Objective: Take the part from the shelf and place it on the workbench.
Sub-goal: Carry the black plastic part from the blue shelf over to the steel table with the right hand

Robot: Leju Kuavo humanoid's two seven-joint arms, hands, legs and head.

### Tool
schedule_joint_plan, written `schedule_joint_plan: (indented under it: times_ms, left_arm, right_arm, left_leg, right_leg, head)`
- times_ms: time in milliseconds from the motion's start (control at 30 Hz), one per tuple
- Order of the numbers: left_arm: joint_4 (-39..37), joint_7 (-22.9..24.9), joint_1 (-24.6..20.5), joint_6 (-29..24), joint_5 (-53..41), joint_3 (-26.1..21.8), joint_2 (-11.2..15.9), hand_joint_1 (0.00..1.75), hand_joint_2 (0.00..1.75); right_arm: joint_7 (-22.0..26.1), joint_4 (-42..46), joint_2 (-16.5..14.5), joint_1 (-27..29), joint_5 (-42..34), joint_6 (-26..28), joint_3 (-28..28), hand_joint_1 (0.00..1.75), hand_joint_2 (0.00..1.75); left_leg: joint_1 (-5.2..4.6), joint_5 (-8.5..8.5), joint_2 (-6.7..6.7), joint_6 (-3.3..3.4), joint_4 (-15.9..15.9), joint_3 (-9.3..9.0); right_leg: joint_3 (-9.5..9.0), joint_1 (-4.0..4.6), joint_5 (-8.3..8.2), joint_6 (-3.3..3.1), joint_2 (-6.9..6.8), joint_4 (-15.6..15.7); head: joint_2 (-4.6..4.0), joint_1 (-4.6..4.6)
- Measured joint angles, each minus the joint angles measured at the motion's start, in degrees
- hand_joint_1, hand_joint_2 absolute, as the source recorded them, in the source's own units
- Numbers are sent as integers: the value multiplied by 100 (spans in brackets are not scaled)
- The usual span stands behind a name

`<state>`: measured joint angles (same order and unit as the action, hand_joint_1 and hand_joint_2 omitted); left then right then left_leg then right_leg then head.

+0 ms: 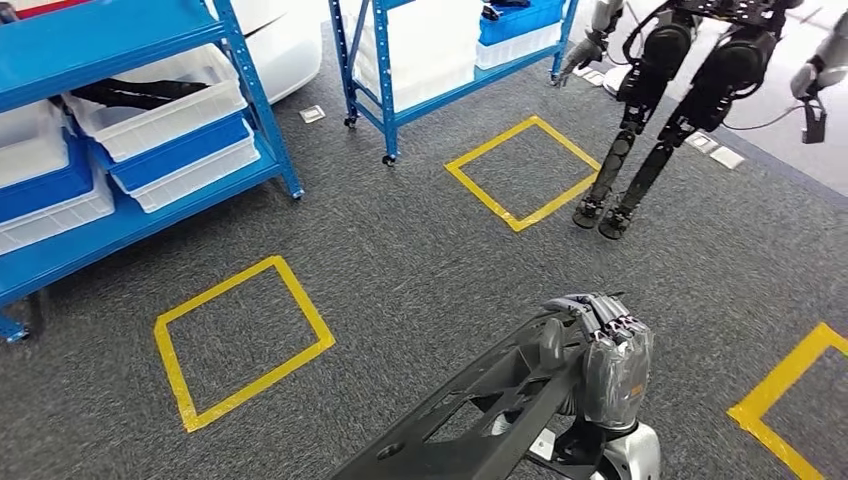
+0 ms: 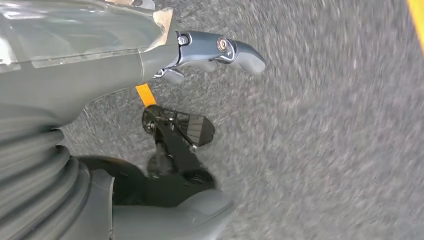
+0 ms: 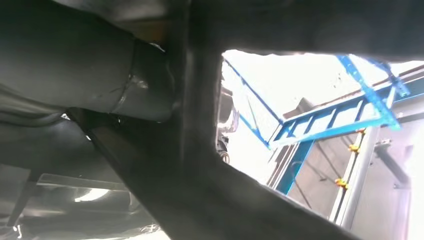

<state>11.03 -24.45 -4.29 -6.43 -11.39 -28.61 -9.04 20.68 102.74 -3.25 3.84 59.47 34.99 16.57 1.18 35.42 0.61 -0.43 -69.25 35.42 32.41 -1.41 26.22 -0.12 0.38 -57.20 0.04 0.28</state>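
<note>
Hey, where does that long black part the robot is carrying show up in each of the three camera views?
Head view: the black part runs from the bottom edge up to the right hand, which grips its end.
Left wrist view: I can't make it out for certain.
Right wrist view: its dark frame crosses the close foreground.
Shared landmark: the blue shelf, in head and right wrist views.
</note>
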Motion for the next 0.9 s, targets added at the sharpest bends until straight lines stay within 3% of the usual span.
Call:
schedule_joint_plan:
  times_ms: [33,67,100,133,200,267,333,367,433,467,500,567,600,667,733,767,833,867,900]
  left_arm:
    - [-1,-2,20,5,-2,0,-1,0,175]
    - [-1,-4,34,9,-4,0,-1,0,175]
    - [-1,-6,41,12,-4,-1,-1,0,175]
    - [-1,-7,44,16,-3,-1,0,0,175]
    - [-2,-7,49,32,8,-9,0,0,175]
    - [-2,-8,44,53,26,-25,-3,0,175]
    - [-2,-9,33,68,41,-42,-12,0,175]
    - [-1,-9,33,73,47,-48,-18,0,175]
    - [1,-8,37,79,48,-55,-26,0,175]
    - [1,-7,42,79,48,-57,-26,0,175]
    - [1,-3,46,79,47,-57,-25,0,175]
    - [1,3,51,79,46,-57,-27,0,175]
    - [1,5,50,79,45,-57,-27,0,175]
    - [1,6,42,79,40,-57,-30,0,175]
    - [1,6,39,79,38,-57,-37,0,175]
    - [1,6,39,79,38,-57,-39,0,175]
    - [1,7,39,79,37,-57,-42,0,175]
    - [1,7,36,78,37,-57,-43,0,175]
    - [1,7,33,78,36,-57,-43,0,175]
  right_arm:
    - [-1,2,-2,14,16,-4,-2,175,0]
    - [-2,4,-2,31,38,-11,-3,175,0]
    - [-4,7,-2,50,59,-24,-4,175,0]
    - [-8,9,-2,68,81,-36,-6,175,0]
    - [-15,11,-4,86,123,-55,-9,175,0]
    - [-19,24,-13,98,164,-62,-11,175,0]
    - [-26,43,-23,118,193,-69,-11,175,0]
    - [-32,54,-25,126,212,-78,-11,175,0]
    - [-50,78,-29,123,262,-110,-11,175,0]
    - [-58,86,-31,121,281,-126,-11,175,0]
    - [-65,90,-33,123,293,-136,-11,175,0]
    - [-74,90,-33,148,298,-143,-16,175,0]
    - [-78,90,-33,157,299,-144,-19,175,0]
    - [-85,98,-33,164,304,-145,-23,175,0]
    - [-88,120,-34,156,309,-144,-26,175,0]
    - [-89,133,-37,152,311,-144,-28,175,0]
    - [-91,148,-42,154,315,-144,-37,175,0]
    - [-92,156,-45,161,316,-144,-42,175,0]
    - [-92,163,-48,164,317,-144,-46,175,0]
  left_leg:
    - [1,97,-43,-5,-297,136]
    - [4,84,-59,-9,-418,197]
    - [10,-39,-71,-9,-327,159]
    - [23,-238,-101,-7,-43,29]
    - [71,-560,-347,-9,673,-292]
    - [78,-631,-538,-3,1013,-427]
    - [39,-650,-445,65,1047,-423]
    - [30,-677,-374,118,1077,-429]
    - [33,-733,-203,211,1140,-440]
    - [23,-743,-119,231,1151,-437]
    - [15,-746,-31,240,1151,-428]
    - [-1,-746,136,240,1149,-415]
    - [-4,-744,216,239,1148,-413]
    - [-10,-737,352,226,1147,-428]
    - [-44,-711,456,182,1143,-452]
    - [-62,-698,504,153,1141,-467]
    - [-67,-677,623,90,1150,-501]
    - [-49,-649,610,50,1135,-510]
    - [-31,-575,512,16,1066,-494]
  right_leg:
    - [5,8,-5,-8,78,-2]
    - [7,12,-9,-11,156,-7]
    - [7,11,-9,-10,237,-18]
    - [7,7,-9,-8,317,-35]
    - [36,19,-3,10,464,-92]
    - [110,44,-20,77,588,-120]
    - [188,44,-68,179,701,-98]
    - [227,39,-65,212,651,-121]
    - [419,47,112,226,353,-450]
    - [579,43,279,213,172,-784]
    - [768,44,456,208,79,-1183]
    - [995,40,643,239,33,-1722]
    - [945,36,612,276,18,-1683]
    - [527,32,375,345,-133,-992]
    - [121,77,170,334,-424,-276]
    - [36,101,126,300,-510,-113]
    - [53,137,97,224,-425,-67]
    - [58,103,83,184,-352,-57]
    - [57,76,66,144,-279,-43]
  head:
    - [0,-3]
    - [0,-4]
    - [0,-4]
    - [0,-5]
    - [0,-3]
    - [0,0]
    - [0,0]
    - [0,2]
    - [0,26]
    - [0,38]
    - [0,50]
    - [0,51]
    - [0,51]
    - [0,52]
    - [0,61]
    - [0,62]
    - [1,59]
    - [1,55]
    - [1,46]
